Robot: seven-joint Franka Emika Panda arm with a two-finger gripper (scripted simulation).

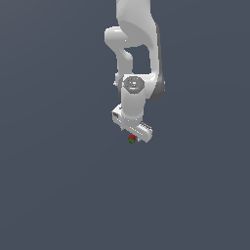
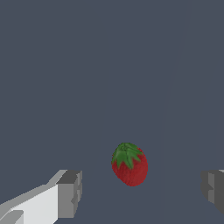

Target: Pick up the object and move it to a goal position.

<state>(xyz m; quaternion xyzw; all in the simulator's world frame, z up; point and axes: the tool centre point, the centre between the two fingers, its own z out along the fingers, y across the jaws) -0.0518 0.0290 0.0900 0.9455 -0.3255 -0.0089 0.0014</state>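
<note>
Gripper hanging wide, holding nothing. Strawberry lying between fingers, touching neither, long axis tilted. Straight descent likely needed before closing.

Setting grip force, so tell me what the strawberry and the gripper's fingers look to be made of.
Strawberry: reads as soft fruit, matte red skin with fine speckling and a green leafy cap; being a render, firmness stays open.
Fingers: flat, blocky, matte grey pads on white bodies, likely hard plastic or painted metal; no shine shows which.
The gripper stands open, the strawberry between its fingers.
</note>
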